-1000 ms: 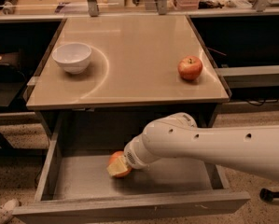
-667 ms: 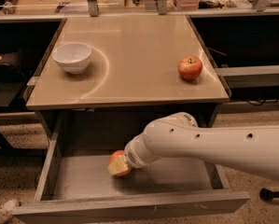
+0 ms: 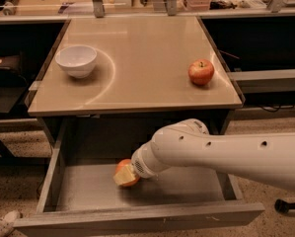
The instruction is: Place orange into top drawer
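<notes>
The orange (image 3: 123, 170) is inside the open top drawer (image 3: 88, 189), left of its middle and seen against the grey bottom. My gripper (image 3: 130, 174) is at the end of the white arm (image 3: 211, 149), which reaches into the drawer from the right. It is right up against the orange, and the wrist hides most of it. I cannot tell whether the orange rests on the drawer bottom.
A red-yellow apple (image 3: 201, 72) sits on the beige tabletop (image 3: 147, 58) at the right. A white bowl (image 3: 76, 60) stands at the left. The drawer's front panel (image 3: 137, 221) juts toward me. Dark shelving flanks the table on both sides.
</notes>
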Available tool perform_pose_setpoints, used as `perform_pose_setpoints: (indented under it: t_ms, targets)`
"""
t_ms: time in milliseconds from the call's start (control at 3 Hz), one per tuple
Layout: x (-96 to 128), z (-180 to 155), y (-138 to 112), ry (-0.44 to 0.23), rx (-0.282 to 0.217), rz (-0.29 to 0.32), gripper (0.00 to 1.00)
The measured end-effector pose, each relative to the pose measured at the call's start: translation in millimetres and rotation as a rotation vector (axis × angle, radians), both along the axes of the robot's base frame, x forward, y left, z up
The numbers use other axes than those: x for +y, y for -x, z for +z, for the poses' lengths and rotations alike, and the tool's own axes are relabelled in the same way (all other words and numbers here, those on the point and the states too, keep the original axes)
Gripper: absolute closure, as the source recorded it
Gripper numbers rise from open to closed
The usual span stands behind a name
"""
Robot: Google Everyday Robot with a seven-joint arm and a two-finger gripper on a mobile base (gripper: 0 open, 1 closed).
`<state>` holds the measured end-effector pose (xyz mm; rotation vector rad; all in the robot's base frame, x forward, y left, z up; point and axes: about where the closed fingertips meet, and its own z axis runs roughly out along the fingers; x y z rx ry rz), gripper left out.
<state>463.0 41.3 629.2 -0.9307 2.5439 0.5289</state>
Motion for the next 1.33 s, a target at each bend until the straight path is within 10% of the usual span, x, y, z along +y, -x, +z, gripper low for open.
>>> perform_pose_setpoints:
  t_ms: [667,1333]
  targets:
    - [0.0,0.0,0.0,0.000,0.000,0.000,0.12]
    - [0.0,0.1,0.0,0.000,0.000,0.000,0.00]
